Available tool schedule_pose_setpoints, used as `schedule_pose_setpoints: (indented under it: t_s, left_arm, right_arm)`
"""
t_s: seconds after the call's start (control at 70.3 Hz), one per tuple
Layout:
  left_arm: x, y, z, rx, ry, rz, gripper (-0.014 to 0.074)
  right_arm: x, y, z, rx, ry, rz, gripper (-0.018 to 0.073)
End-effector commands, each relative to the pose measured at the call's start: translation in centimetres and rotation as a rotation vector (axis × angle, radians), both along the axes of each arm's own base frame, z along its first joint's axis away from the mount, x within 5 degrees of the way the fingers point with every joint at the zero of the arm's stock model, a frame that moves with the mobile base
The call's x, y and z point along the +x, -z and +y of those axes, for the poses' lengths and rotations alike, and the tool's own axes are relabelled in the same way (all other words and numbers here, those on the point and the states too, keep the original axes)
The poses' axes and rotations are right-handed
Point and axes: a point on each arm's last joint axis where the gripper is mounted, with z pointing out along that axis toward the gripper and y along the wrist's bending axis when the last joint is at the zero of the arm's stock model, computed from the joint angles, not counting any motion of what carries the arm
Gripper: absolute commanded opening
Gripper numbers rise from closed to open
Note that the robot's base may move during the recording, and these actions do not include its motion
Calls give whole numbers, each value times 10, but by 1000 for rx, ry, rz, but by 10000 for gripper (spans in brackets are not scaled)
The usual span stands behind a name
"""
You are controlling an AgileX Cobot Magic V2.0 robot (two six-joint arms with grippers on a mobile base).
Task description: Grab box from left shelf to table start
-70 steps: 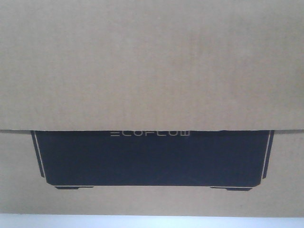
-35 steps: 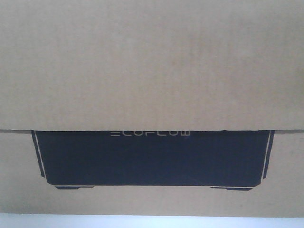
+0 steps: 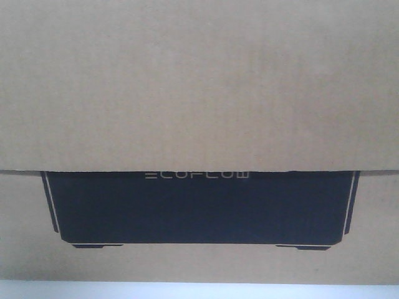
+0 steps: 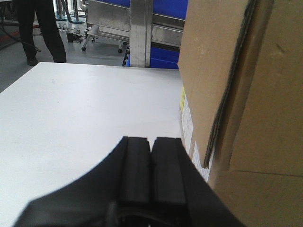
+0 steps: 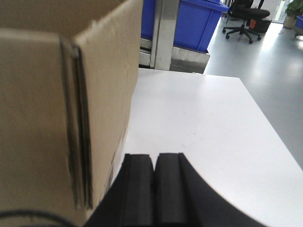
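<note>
Front view: the frame is almost filled by the near face of the cardboard box [image 3: 199,87], on which a black printed panel [image 3: 199,208] with pale ECOFLOW lettering [image 3: 197,175] is seen low down; a strip of the white bench [image 3: 199,291] is shown beneath the box's lower edge.

Box position: the box [image 4: 241,94] is seen standing on the bench [image 4: 85,113], at the right of the left wrist view and at the left of the right wrist view [image 5: 52,94], so it is placed between the 2 hands.

Box details: layered flap edges are visible along the corner in each wrist view; white labels [image 4: 188,124] are seen low on the side facing the left hand.

Left hand: the left hand [image 4: 151,165] is seen at the bottom of its view, its 2 black pads pressed together with nothing between them; it is held just beside the box's side, and contact with the cardboard cannot be told.

Right hand: the right hand [image 5: 154,182] is likewise shown with its pads closed on each other, empty, just beside the opposite side of the box.

Far background, left wrist view: a metal frame [image 4: 137,28], blue bins [image 4: 165,54] and a standing person's legs [image 4: 45,28] are seen beyond the bench.

Far background, right wrist view: a blue bin [image 5: 199,21] and an office chair [image 5: 246,19] are seen on a grey floor.
</note>
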Motion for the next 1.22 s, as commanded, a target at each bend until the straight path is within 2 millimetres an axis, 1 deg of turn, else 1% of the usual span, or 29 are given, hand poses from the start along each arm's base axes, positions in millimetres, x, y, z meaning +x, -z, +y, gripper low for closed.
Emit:
schedule_pose_setpoints:
  t_s: [0.0,0.1,0.185,1.209]
  left_arm:
    - [-1,-11,1,-16,-15,-111,-99]
    - [-1,-10,1,-16,-15,-109,-99]
    - [-1,-10,1,-16,-15,-109,-99]
    - [-1,-10,1,-16,-15,-109,-99]
  right_arm:
    - [0,1,-1,-15,8,-145,55]
    - [1,22,-1,10,11,-147,55]
    - [2,29,-1,27,11,-109,55]
    - [2,30,-1,27,11,-106,55]
